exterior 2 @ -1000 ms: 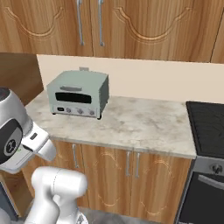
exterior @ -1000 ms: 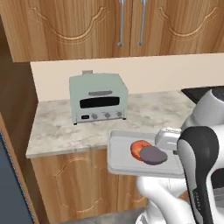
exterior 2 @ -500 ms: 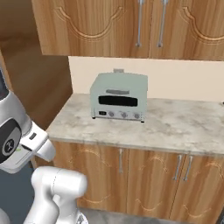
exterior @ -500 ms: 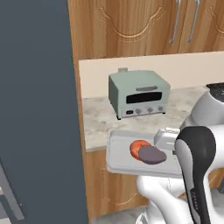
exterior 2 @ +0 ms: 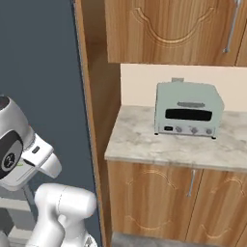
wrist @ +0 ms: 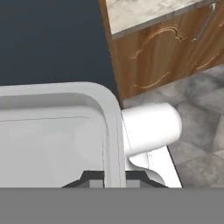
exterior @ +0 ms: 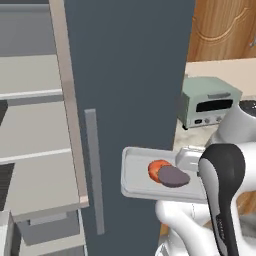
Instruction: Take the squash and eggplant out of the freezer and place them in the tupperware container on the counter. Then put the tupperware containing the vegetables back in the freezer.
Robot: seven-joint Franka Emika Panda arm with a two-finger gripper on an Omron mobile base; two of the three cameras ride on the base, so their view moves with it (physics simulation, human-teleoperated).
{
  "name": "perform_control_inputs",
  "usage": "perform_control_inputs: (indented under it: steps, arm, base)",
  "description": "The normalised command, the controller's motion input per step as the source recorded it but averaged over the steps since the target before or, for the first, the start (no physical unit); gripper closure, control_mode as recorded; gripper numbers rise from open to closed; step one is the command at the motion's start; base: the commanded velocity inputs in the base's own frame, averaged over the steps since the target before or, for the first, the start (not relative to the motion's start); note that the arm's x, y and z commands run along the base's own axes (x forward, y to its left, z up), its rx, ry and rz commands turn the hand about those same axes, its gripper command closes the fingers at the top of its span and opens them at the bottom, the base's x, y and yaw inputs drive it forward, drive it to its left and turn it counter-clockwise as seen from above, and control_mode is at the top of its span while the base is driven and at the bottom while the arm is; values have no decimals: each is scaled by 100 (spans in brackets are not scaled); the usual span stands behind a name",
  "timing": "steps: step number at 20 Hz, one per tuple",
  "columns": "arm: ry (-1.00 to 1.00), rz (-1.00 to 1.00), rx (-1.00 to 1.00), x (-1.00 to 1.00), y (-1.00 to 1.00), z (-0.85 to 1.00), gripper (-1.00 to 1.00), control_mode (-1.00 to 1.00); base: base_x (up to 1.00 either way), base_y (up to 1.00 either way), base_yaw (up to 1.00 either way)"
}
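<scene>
The pale grey tupperware container [exterior: 136, 175] hangs in the air in front of the freezer, held level. In it lie the orange-red squash [exterior: 155, 168] and, touching it on the right, the dark purple eggplant [exterior: 174, 176]. My gripper [exterior: 188, 159] is shut on the container's right rim; in the hand view that rim [wrist: 112, 127] runs between my fingertips [wrist: 97, 178]. A slate-grey door [exterior: 130, 75] stands shut behind the container, with its bar handle [exterior: 94, 170]. Grey inner shelves [exterior: 30, 125] show at the left. The counter [exterior 2: 169, 144] lies to the right.
A mint-green toaster oven [exterior 2: 189, 108] stands on the counter, also seen past the door edge [exterior: 207, 102]. Brown cabinet doors [exterior 2: 159, 202] sit below the counter and wall cabinets [exterior 2: 169, 29] above. Pale drawers [exterior: 45, 230] sit low in the freezer. Tiled floor [wrist: 197, 131] lies beneath.
The whole picture has shifted: the base has swung left from the counter toward the open freezer. The container with both vegetables stays in my grip, unchanged relative to the arm.
</scene>
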Motion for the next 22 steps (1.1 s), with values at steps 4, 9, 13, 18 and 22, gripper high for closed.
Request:
perform_control_inputs:
  steps: [4, 9, 13, 18, 22]
  arm:
    - [0, 0, 0, 0, 0, 0, 100, 100]
    - [0, 0, 0, 0, 0, 0, 100, 100]
    - [0, -6, 5, -9, -6, 7, 100, -100]
    - [0, -44, 39, -51, -16, 50, 100, -100]
    - [0, -49, 40, -36, 9, 78, 100, -100]
  base:
    - [-1, 100, -3]
    - [0, 81, -5]
    - [-5, 23, -8]
    - [0, 0, 0]
    - [0, 0, 0]
